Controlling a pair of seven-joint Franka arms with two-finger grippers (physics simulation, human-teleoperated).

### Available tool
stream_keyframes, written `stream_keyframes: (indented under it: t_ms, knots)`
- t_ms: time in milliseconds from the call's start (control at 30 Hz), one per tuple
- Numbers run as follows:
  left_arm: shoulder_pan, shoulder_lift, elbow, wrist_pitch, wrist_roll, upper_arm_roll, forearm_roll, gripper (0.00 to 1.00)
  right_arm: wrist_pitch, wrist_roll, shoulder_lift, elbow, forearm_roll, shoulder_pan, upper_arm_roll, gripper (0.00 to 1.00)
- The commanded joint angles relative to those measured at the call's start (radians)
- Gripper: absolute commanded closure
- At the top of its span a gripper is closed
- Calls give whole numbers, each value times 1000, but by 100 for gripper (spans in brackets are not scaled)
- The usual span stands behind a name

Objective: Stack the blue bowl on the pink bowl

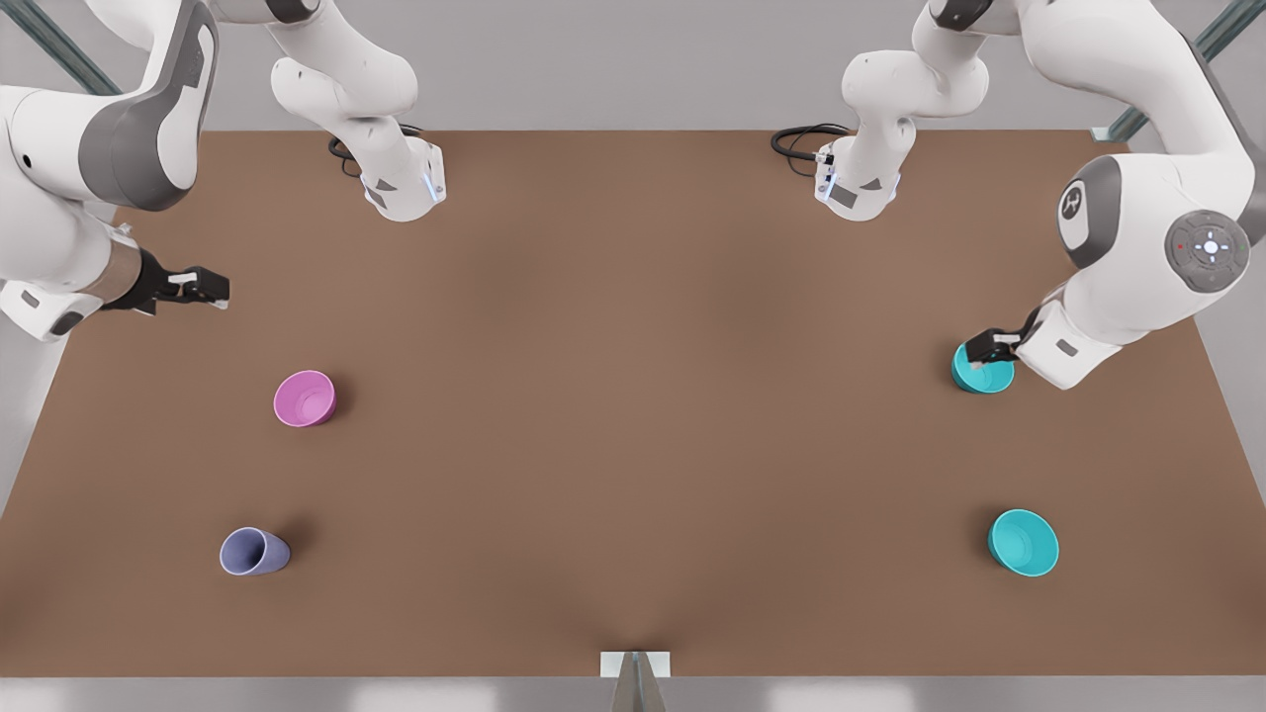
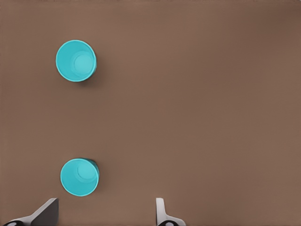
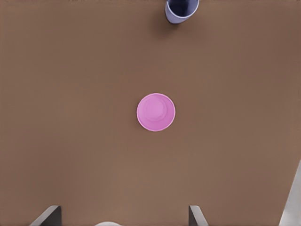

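Left gripper [image 1: 992, 348] hovered open by the far blue bowl. Right gripper [image 1: 203, 288], open, waited beyond the pink bowl [image 1: 305, 399].

Brown table [image 1: 633, 396] bearing four upright vessels: pink bowl [image 1: 305, 399] and lavender cup [image 1: 254, 551] toward the front view's left, cup nearer the camera; two teal bowls toward its right, far bowl [image 1: 981, 374] and near bowl [image 1: 1023, 542], well apart.
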Motion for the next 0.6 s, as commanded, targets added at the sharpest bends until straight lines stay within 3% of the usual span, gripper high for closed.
stream_keyframes:
  t_ms: [0, 67, 200, 300, 433, 567]
  knots:
    - [0, -2, 0, 9, -42, 1, 2, 0, 14, -57, 0, 1, 0, 1, -1, 0]
    - [0, 2, 0, 1, -41, 1, 2, 0, 14, -49, 18, -1, -3, -7, -1, 0]
    - [3, 4, 0, 5, -39, 8, 4, 0, 17, -60, 211, -44, 3, -88, -1, 0]
    - [9, 16, 15, 5, -38, 18, 2, 0, 218, -49, 268, -182, 17, -119, -1, 0]
    - [6, 15, 13, 1, -38, 18, 2, 0, 557, -63, 195, -476, 87, -177, -8, 0]
    - [3, 8, 13, -30, -38, 8, 2, 0, 741, -46, 260, -581, 115, -256, -10, 0]
